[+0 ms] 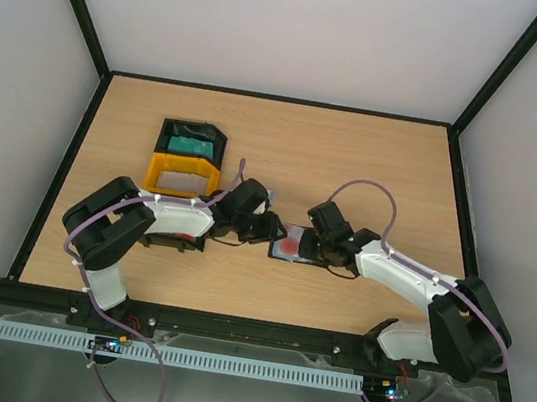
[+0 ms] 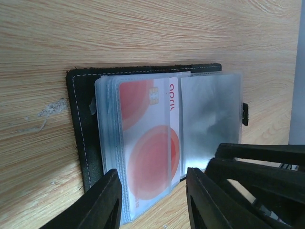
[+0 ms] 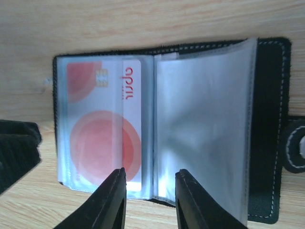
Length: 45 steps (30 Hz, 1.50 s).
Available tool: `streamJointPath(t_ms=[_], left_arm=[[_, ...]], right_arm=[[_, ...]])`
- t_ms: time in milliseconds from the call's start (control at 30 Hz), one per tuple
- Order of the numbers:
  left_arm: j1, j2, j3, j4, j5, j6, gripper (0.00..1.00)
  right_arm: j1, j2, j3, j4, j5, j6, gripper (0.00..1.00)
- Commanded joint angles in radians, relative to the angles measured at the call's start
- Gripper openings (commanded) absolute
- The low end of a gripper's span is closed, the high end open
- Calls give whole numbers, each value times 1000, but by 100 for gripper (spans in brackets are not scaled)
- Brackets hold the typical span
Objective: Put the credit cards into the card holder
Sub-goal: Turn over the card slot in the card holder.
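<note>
The black card holder (image 1: pixel 302 258) lies open on the table between my two grippers. A red-and-white card (image 2: pixel 147 138) sits in a clear sleeve on one side of it, and shows in the right wrist view (image 3: pixel 102 129) too. The other sleeves (image 3: pixel 205 129) look empty. My left gripper (image 2: pixel 152 195) is open at the holder's (image 2: pixel 78 124) near edge, holding nothing. My right gripper (image 3: pixel 150 195) is open at the middle of the holder (image 3: pixel 269 119), over the sleeve fold. A teal card (image 1: pixel 192 144) lies in a black tray, and a whitish card (image 1: pixel 182 181) in a yellow tray.
The black tray (image 1: pixel 168 128) and yellow tray (image 1: pixel 154 172) stand at the back left, and another black tray (image 1: pixel 174 240) lies under my left arm. The holder's clasp strap (image 3: pixel 295 145) sticks out at one side. The two grippers (image 1: pixel 269 229) (image 1: pixel 321 244) are close together.
</note>
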Motion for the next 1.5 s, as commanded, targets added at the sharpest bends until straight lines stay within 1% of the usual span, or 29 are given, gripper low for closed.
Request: streamJointPath(t_ms=[0,100,300,467,533,700,1000,1467], left_arm=[[7,2,3,9,15,3,38],[6,15,7,10,30,5,36],[6,22,8,12,41,8,35],[6,26,6,11,48,12,33],[6,26,5,10,48,13,32],[7,36,6,18,64,13,32],[7,51,9,22,91,19,33],[-8,89,36,53,150,27,33]], right_arm=[[7,46,7,16,-60,-49,26],[8,77,-2,38,-101,-61,23],[8,114,-16,77,-135,-67,22],[8,147,-15,55,-83,-57,12],[8,151,-19,46,-64,-52,9],[8,164,-35,59,-60,-47,8],[8,173,-51,60,-25,-23,2],[8,165,-63,71,-34,-18,2]])
